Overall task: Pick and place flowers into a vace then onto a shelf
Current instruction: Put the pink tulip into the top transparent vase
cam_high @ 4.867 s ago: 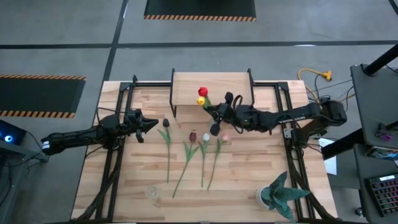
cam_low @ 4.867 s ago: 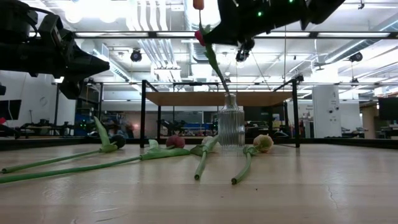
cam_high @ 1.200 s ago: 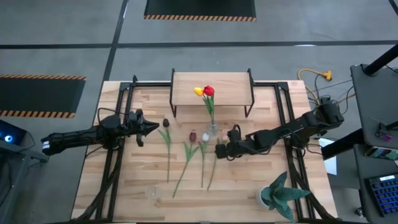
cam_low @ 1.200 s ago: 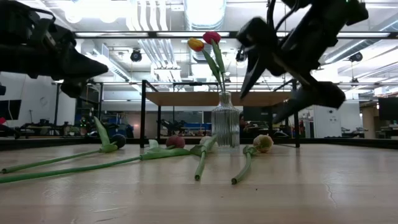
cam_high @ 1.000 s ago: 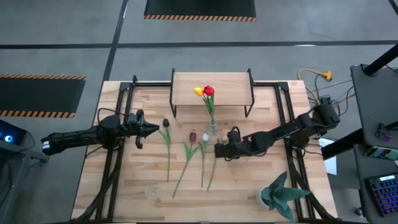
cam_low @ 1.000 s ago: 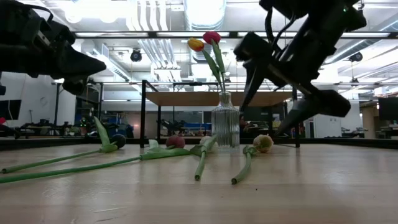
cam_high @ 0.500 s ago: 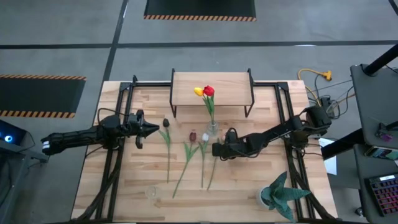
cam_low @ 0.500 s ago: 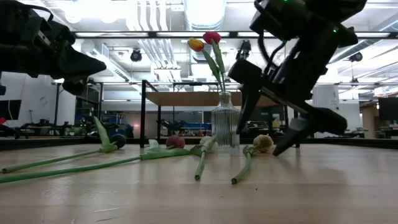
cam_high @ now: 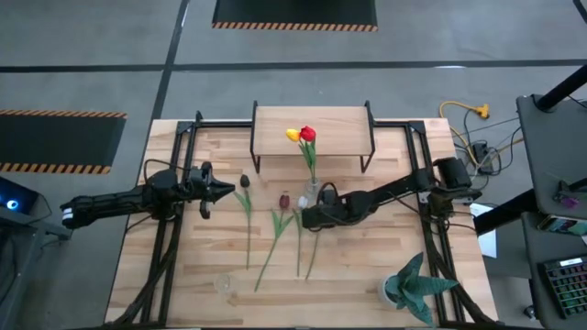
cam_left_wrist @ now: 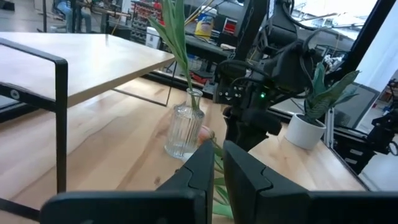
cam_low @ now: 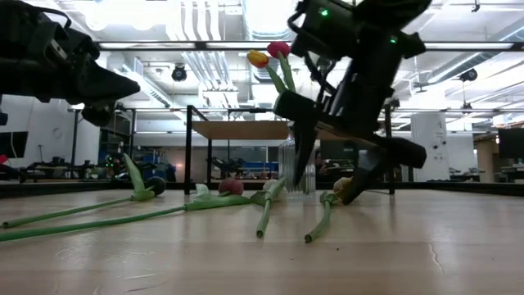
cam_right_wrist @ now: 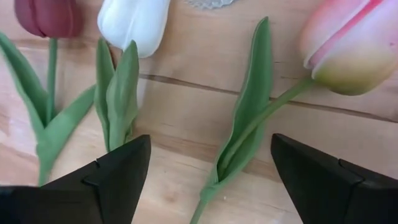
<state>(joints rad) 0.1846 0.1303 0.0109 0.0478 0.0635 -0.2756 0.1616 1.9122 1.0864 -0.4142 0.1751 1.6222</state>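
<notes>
A clear ribbed vase [cam_high: 314, 191] stands on the table in front of the shelf [cam_high: 312, 126] and holds a red tulip [cam_high: 308, 135] and a yellow tulip [cam_high: 293, 136]. Several more flowers lie flat on the planks: a dark one [cam_high: 245, 181], a maroon one [cam_right_wrist: 50, 15], a white one [cam_right_wrist: 134, 22] and a pink one [cam_right_wrist: 339, 43]. My right gripper [cam_right_wrist: 210, 152] hangs open just above the table, its fingers on either side of the pink tulip's stem and leaf [cam_right_wrist: 249, 124] without touching. My left gripper [cam_high: 220, 190] waits shut, clear of the table at the left.
A spiky potted plant [cam_high: 417, 289] stands at the near right corner. A small clear object [cam_high: 223, 282] sits near the front edge. Black frame rails [cam_high: 170, 229] run along both sides of the table. The shelf's black legs [cam_high: 255, 160] stand just behind the vase.
My right gripper has moved toward the table's left edge and down, from beside the vase to low over the pink tulip's stem, and has opened. The lying flowers have not moved.
</notes>
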